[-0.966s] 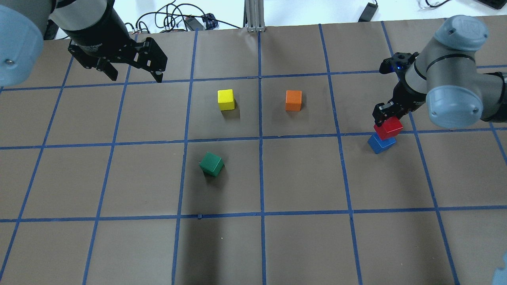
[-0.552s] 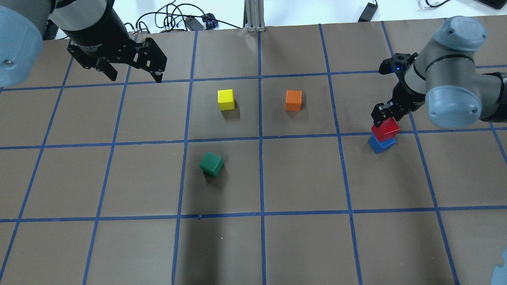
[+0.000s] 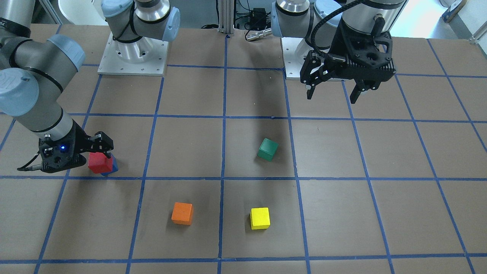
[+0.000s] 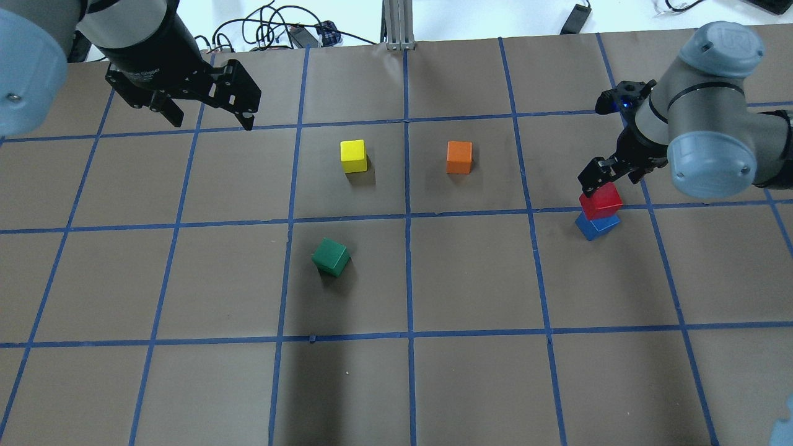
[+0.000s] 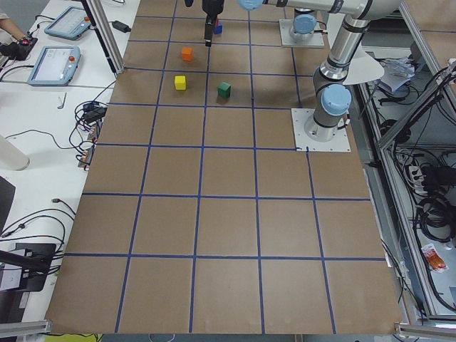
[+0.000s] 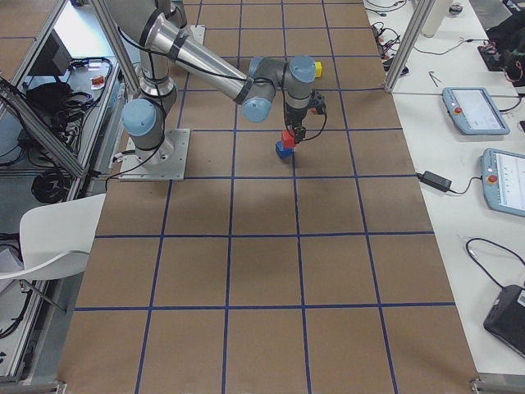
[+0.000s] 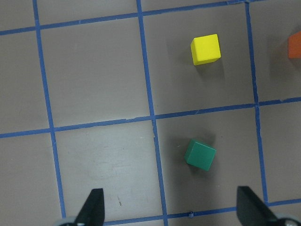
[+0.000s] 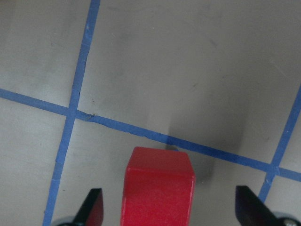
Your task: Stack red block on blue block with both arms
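The red block (image 4: pixel 600 199) rests on the blue block (image 4: pixel 596 226) at the table's right side; both also show in the front view, red block (image 3: pixel 99 163) on blue block (image 3: pixel 113 168). My right gripper (image 4: pixel 610 173) is open just above and around the red block. In the right wrist view its fingers (image 8: pixel 91 207) stand well clear of the red block (image 8: pixel 160 188) on both sides. My left gripper (image 4: pixel 212 121) is open and empty, hovering high over the far left of the table.
A yellow cube (image 4: pixel 353 155) and an orange cube (image 4: pixel 459 157) sit mid-table at the far side. A green cube (image 4: pixel 331 256) lies nearer, turned askew. The left wrist view shows the green cube (image 7: pixel 201 155) and yellow cube (image 7: pixel 205 49) below it.
The red block has shifted slightly left and now sits more squarely over the blue block. My right gripper has lifted a little off it. The left arm has not moved.
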Controlling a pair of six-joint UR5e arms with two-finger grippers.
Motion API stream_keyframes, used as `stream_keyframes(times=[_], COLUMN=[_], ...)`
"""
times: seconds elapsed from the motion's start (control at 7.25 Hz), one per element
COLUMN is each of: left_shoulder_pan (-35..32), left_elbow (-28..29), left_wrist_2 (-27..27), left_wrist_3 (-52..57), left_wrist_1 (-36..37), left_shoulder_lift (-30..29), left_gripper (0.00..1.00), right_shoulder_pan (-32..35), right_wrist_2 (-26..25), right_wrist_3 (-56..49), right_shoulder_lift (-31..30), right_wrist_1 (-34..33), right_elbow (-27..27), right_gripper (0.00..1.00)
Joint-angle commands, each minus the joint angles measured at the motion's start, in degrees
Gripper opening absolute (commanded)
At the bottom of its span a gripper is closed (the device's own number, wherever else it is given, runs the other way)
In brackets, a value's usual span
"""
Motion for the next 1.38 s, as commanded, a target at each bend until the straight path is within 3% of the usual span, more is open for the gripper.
stream_keyframes(times=[0.0, 0.28, 0.55, 0.83, 0.97, 1.24], left_shoulder_pan=[0.04, -0.05, 0.04, 0.04, -0.05, -0.05], left_elbow=[-0.02, 0.07, -0.02, -0.02, -0.02, -0.02], left_wrist_2=[-0.15, -0.15, -0.15, -0.15, 0.03, 0.03], left_wrist_3=[0.0, 0.0, 0.0, 0.0, 0.0, 0.0], left_wrist_1=[-0.05, 0.04, 0.04, 0.04, 0.04, 0.04], left_shoulder_lift=[-0.02, -0.02, -0.02, -0.02, 0.07, 0.07], left_gripper=[1.0, 1.0, 1.0, 1.0, 1.0, 1.0], right_shoulder_pan=[0.0, 0.17, 3.23, 10.95, 12.99, 15.2], right_wrist_2=[-0.79, -0.7, -0.08, -3.06, -2.38, -2.28], right_wrist_3=[2.42, 8.66, 18.65, 23.94, 29.72, 31.27], right_shoulder_lift=[-3.03, -10.22, -12.19, -12.02, -11.76, -11.58], right_wrist_1=[4.58, 19.74, 30.86, 30.98, 31.07, 31.07], right_elbow=[-2.45, -8.24, -15.88, -18.73, -18.64, -18.56], right_gripper=[1.0, 1.0, 1.0, 1.0, 1.0, 1.0])
